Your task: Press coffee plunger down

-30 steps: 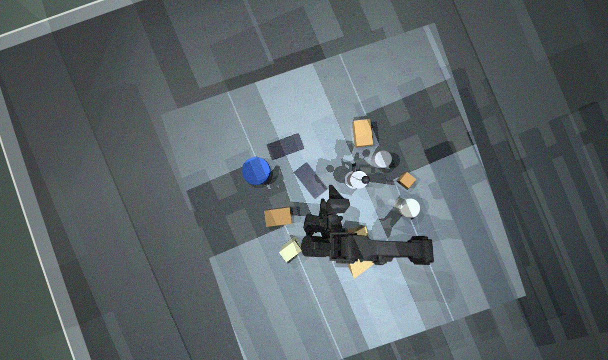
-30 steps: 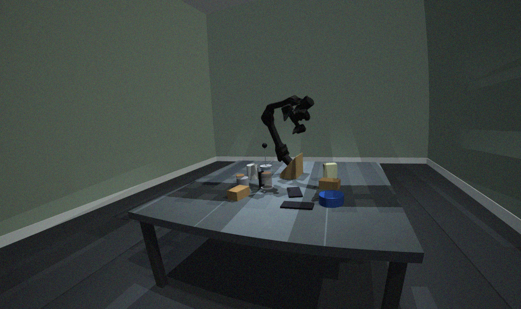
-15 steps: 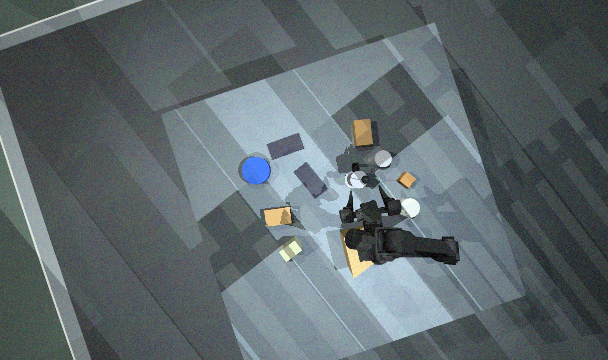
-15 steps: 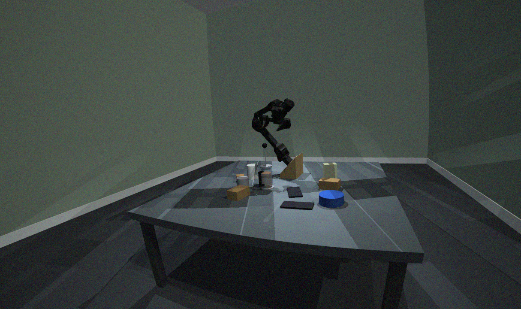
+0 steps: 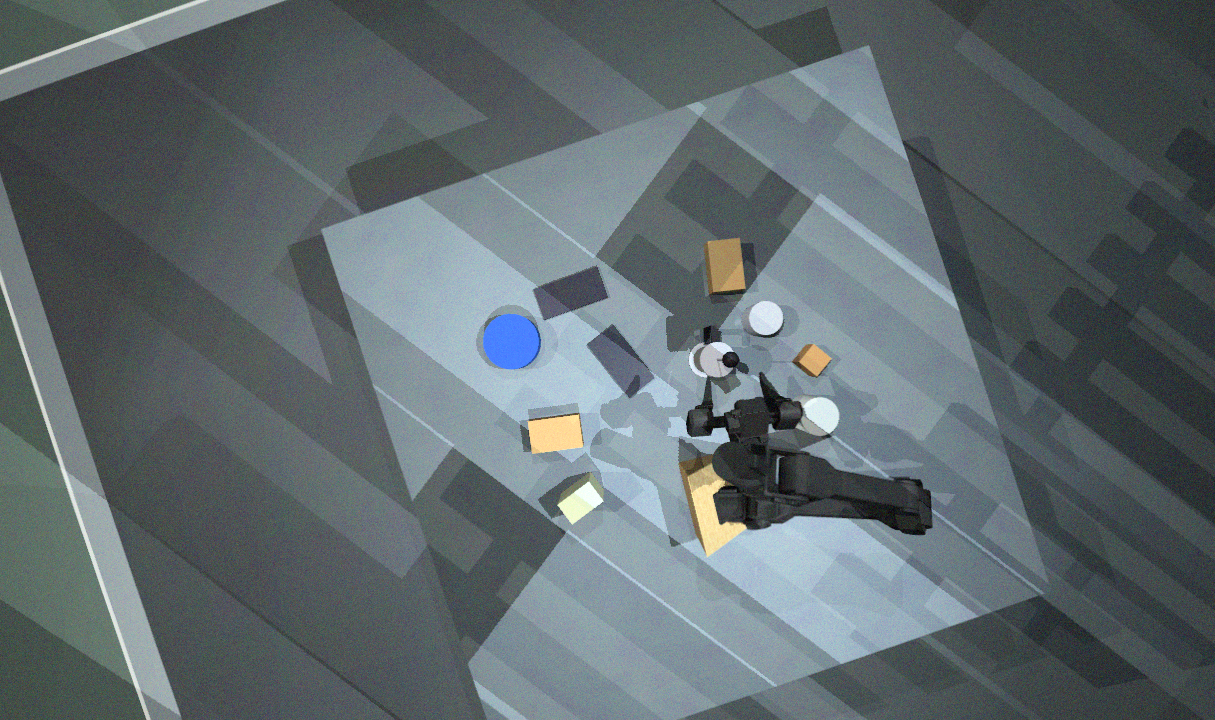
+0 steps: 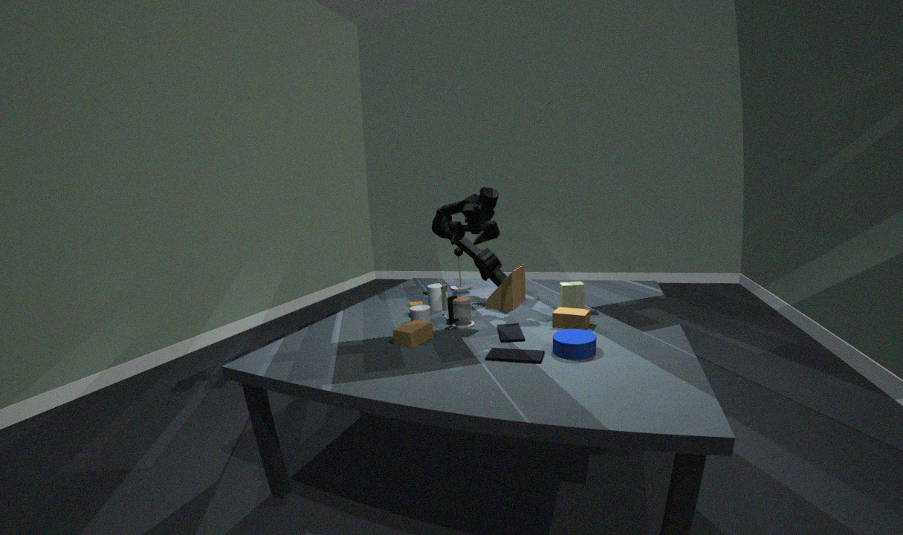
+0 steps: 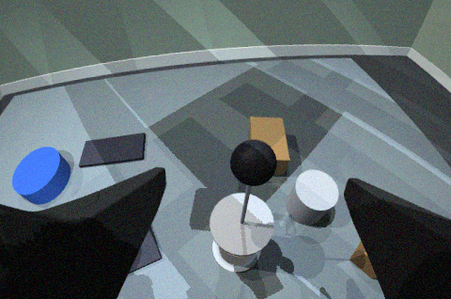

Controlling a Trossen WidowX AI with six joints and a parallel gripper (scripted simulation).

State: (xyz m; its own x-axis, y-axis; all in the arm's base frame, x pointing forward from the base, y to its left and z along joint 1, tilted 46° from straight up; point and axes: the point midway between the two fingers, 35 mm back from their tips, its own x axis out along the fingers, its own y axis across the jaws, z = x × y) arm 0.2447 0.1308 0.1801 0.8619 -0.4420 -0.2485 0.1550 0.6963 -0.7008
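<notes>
The pincer (image 7: 251,199) stands spread wide with nothing in it, its two dark fingers framing the wrist view at roughly eight and four o'clock so that the plunger knob (image 7: 254,162) sits in the open gap between them; this looks like a lining-up pose, keeping both fingers well apart from the ball until the height is right. The coffee press (image 7: 241,230) stands upright on the surface (image 5: 468,268), its thin rod rising to the black knob, so the plunger appears fully raised and the pressing not yet begun. In the top view the press (image 5: 712,360) lies at about twelve o'clock from the pincer (image 5: 738,389), a short way ahead of it. Neighbours crowd it: a white cylinder (image 7: 315,194) just beside it at two o'clock, an orange block (image 7: 270,137) beyond at twelve, a small orange cube (image 5: 811,359) at three in the top view. That crowding probably explains the high approach seen in the exterior view, where the arm (image 6: 467,223) curls over the knob (image 6: 457,253) from above rather than from the side; a straight downward push would best avoid tipping the press
</notes>
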